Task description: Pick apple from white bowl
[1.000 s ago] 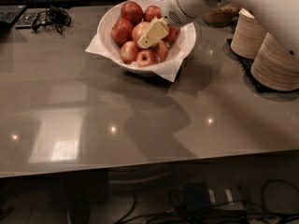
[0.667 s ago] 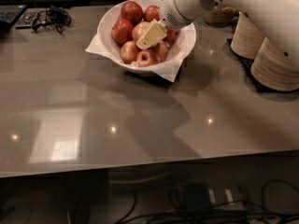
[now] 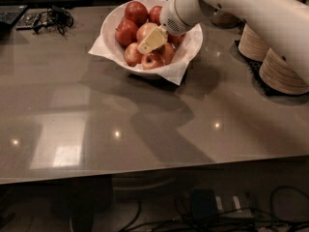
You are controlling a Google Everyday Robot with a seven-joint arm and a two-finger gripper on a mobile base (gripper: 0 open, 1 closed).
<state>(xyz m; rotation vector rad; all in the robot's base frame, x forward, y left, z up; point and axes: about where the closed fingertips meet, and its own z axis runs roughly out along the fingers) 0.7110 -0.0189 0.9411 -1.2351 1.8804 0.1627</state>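
The white bowl (image 3: 112,29) stands at the far middle of the table lined with white paper whose corners stick out. It holds several red apples (image 3: 126,31). My gripper (image 3: 150,41) with cream fingers reaches down into the bowl from the right, over the middle apples. Its tips sit against a pale red apple (image 3: 144,31) in the pile. The white arm (image 3: 241,8) comes in from the upper right and hides the bowl's right rear.
Stacks of cream disposable plates (image 3: 282,71) stand at the right, under the arm. A tangle of black cables (image 3: 50,18) and a dark device (image 3: 10,14) lie at the far left. The table's front edge (image 3: 145,170) runs across the lower part.
The bowl sits in the same place, and the arm has moved a little to the left. The gripper stays over the same apples in the bowl.
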